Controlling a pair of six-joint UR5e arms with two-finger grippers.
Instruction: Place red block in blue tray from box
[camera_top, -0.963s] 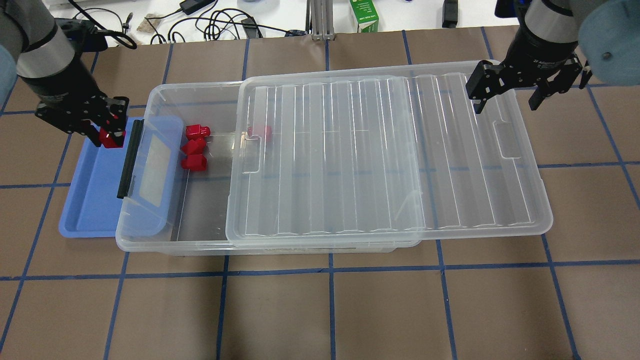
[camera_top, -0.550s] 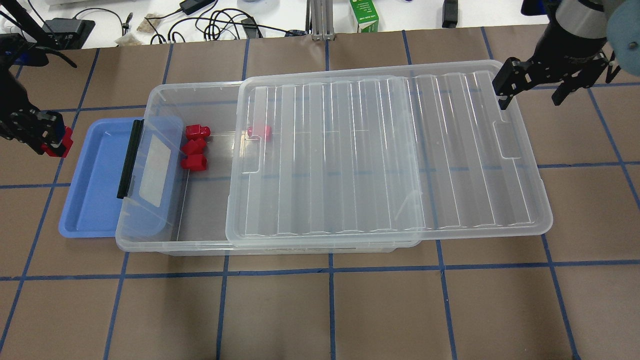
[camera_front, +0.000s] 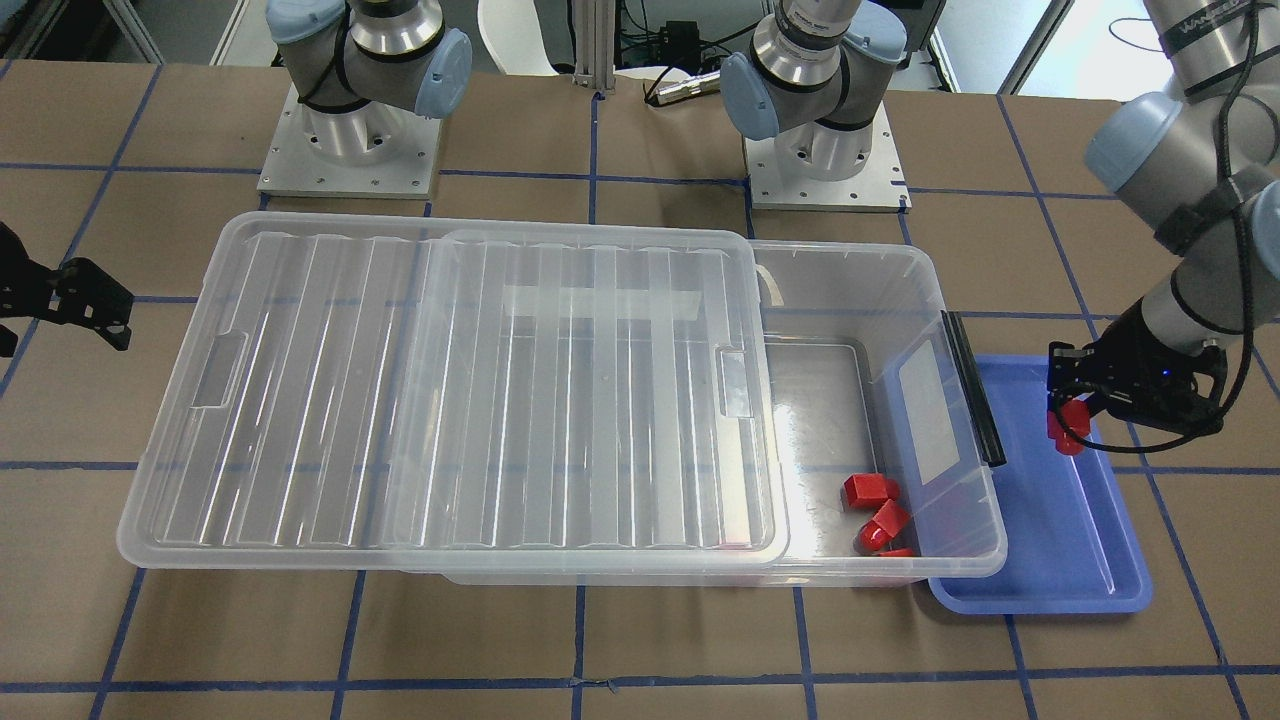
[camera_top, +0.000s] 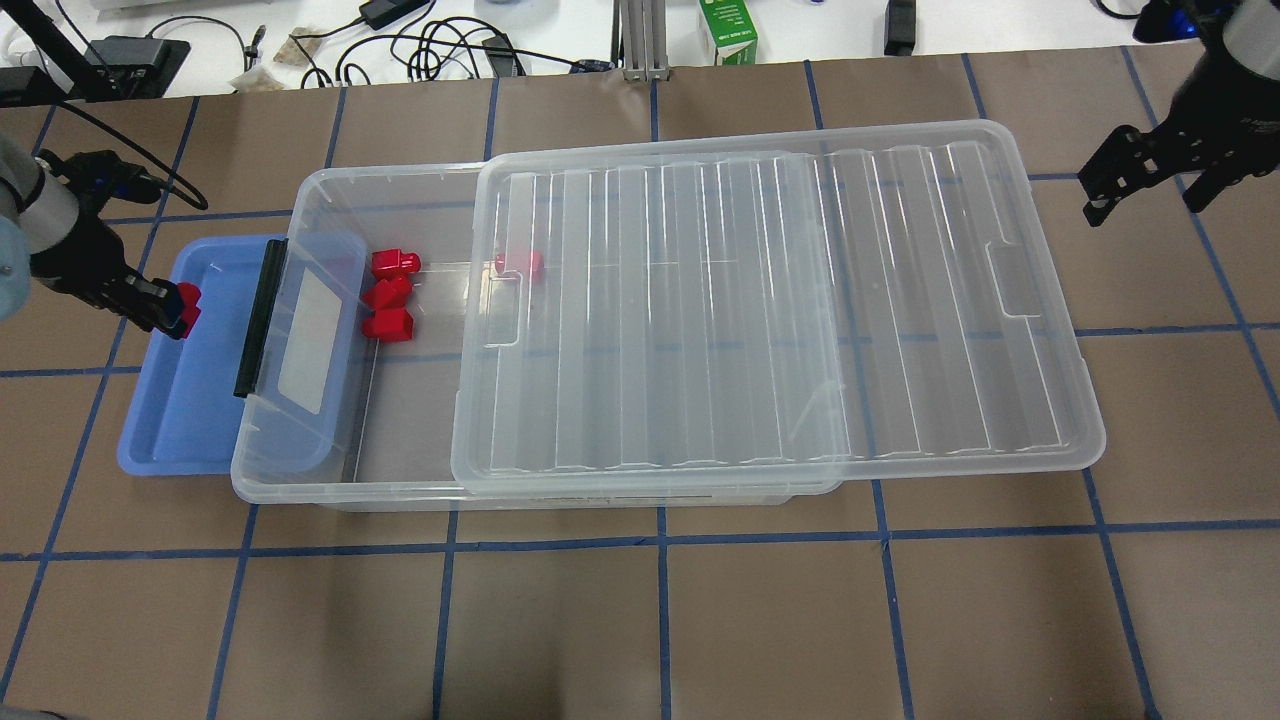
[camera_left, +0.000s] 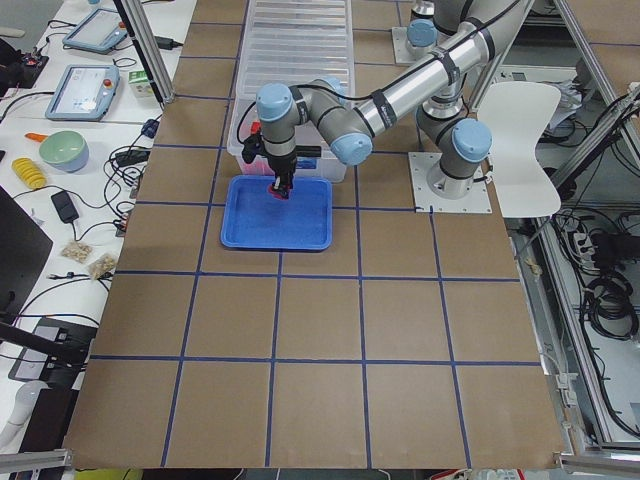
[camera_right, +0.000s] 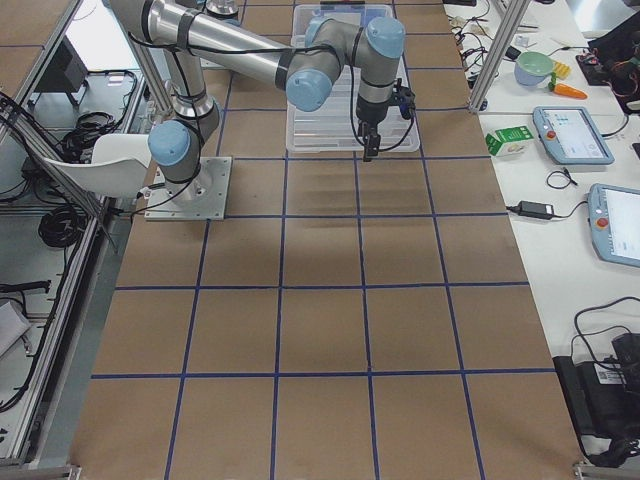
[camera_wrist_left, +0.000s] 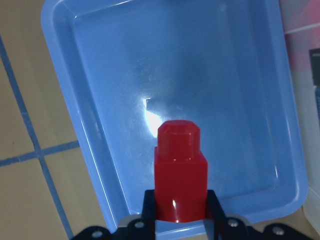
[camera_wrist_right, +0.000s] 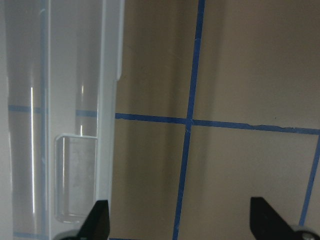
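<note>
My left gripper (camera_top: 172, 308) is shut on a red block (camera_top: 188, 304), held over the far left part of the blue tray (camera_top: 190, 400). The left wrist view shows the block (camera_wrist_left: 180, 172) upright between the fingers above the tray floor (camera_wrist_left: 225, 75). The front view shows the same grip (camera_front: 1068, 428). The clear box (camera_top: 330, 190) lies beside the tray, its lid (camera_top: 770, 300) slid to the right. Three more red blocks (camera_top: 388, 293) lie in its open end, and a fourth (camera_top: 520, 263) is under the lid's edge. My right gripper (camera_top: 1150, 192) is open and empty, off the lid's far right corner.
The box's black latch bar (camera_top: 258, 320) and end flap overhang the tray's right side. Cables, a power brick and a green carton (camera_top: 728, 30) lie on the white bench behind the table. The right wrist view shows the lid's edge (camera_wrist_right: 107, 100) and taped table.
My left gripper, with the red block, swung left off the tray and has come back over the tray's left part. My right gripper has moved steadily right, away from the lid.
</note>
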